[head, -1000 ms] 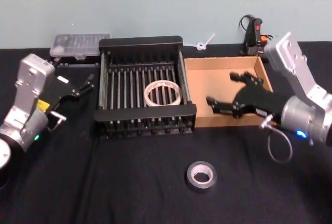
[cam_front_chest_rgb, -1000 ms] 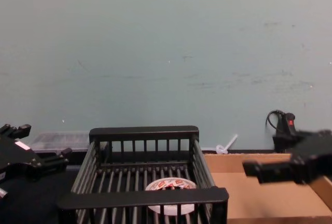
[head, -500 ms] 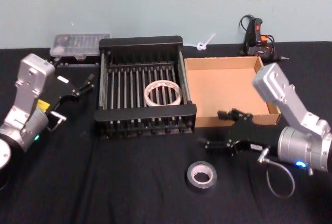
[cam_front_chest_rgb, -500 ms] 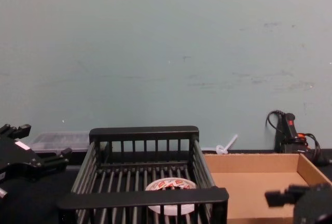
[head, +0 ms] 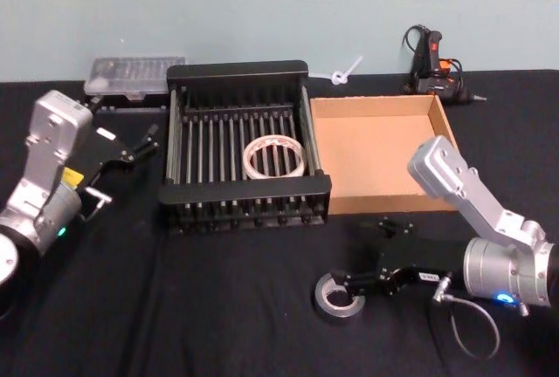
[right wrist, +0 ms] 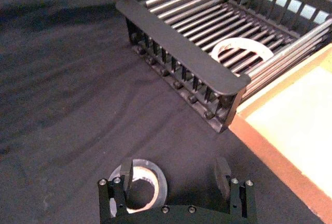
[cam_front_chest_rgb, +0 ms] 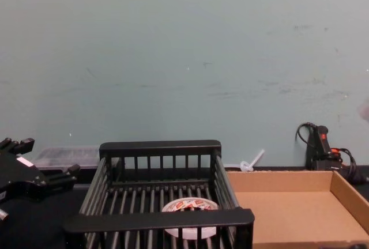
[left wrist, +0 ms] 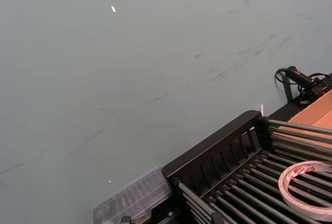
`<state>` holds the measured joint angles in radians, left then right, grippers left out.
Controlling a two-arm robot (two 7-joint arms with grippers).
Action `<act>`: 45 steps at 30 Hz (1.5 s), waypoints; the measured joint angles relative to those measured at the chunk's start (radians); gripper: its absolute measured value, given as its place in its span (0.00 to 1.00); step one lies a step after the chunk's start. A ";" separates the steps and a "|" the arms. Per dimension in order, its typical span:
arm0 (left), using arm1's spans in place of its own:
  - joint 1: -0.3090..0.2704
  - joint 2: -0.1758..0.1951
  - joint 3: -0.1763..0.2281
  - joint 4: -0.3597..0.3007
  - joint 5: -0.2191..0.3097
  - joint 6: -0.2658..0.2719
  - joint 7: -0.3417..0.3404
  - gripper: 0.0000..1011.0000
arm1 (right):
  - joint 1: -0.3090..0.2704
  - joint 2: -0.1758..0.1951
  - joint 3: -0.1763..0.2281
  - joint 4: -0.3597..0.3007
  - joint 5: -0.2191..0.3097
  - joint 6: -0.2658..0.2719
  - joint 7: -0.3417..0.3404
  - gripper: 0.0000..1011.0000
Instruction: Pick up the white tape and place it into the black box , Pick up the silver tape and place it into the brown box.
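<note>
I count two rolls of tape and two boxes on my black tabletop [head: 218,307]. The flat white roll of tape with red print [head: 273,157] lies on the ribbed floor of the black slatted plastic crate [head: 244,190]. Just right of the crate sits the shallow tan cardboard box [head: 382,203].

The dull grey-silver roll of tape [head: 339,297] lies near me, in front of the boxes. My right pincer [head: 353,282] is low over it, released wide; my right wrist view shows one finger [right wrist: 126,172] above the roll's left rim and the other outside it.

My left pincer [head: 142,144] hangs left of the crate, fingers apart, grasping nothing. The chest view shows the red print side-on.
</note>
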<state>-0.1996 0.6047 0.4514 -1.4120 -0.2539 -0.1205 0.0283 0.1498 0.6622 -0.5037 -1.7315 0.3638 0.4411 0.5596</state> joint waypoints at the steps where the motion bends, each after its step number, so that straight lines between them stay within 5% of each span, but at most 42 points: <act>1: 0.000 0.000 0.000 0.000 0.000 0.000 0.000 0.99 | 0.001 0.002 -0.002 0.000 0.001 0.001 0.000 0.99; 13: 0.000 0.000 0.000 0.000 0.000 0.000 0.000 0.99 | 0.020 0.026 -0.042 0.012 0.004 0.018 0.004 0.99; 45: 0.000 0.000 0.000 0.000 0.000 0.000 0.000 0.99 | 0.058 0.003 -0.089 0.082 -0.007 0.030 -0.004 0.99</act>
<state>-0.1995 0.6047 0.4514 -1.4120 -0.2539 -0.1205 0.0283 0.2081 0.6647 -0.5930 -1.6494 0.3564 0.4710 0.5558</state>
